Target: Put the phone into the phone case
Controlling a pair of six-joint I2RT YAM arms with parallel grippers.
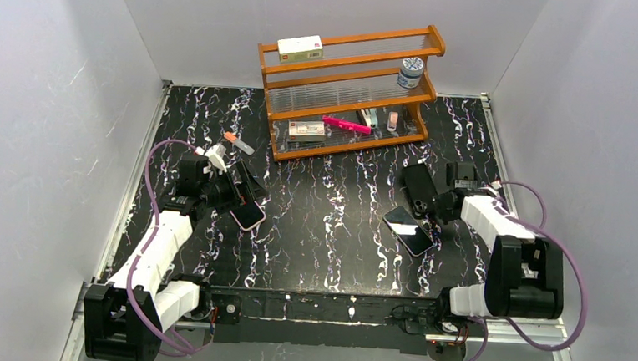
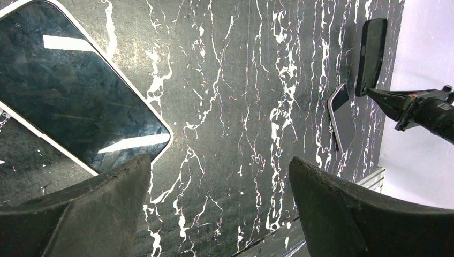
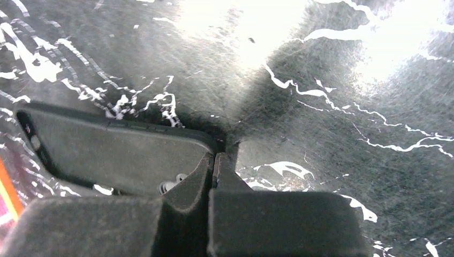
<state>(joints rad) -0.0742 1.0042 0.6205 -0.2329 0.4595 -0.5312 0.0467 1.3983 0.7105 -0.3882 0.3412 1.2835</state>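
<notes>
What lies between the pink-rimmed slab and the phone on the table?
Only bare marbled tabletop separates the pink-rimmed slab from the phone. The top view shows it best; the left wrist view agrees.

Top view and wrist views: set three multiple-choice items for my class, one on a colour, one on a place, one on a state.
1. What colour is the rack?
A. blue
B. orange-brown
C. white

2. Where is the phone?
A. rack's top shelf
B. rack's bottom shelf
C. on the table by the right gripper

3. How is the right gripper?
A. shut on the case
B. open, empty
C. out of view

Key: 1B, its wood shows orange-brown; 2C, it lies flat on the table beside that gripper; 3A, the right wrist view shows both fingers closed on the case's rim.
</notes>
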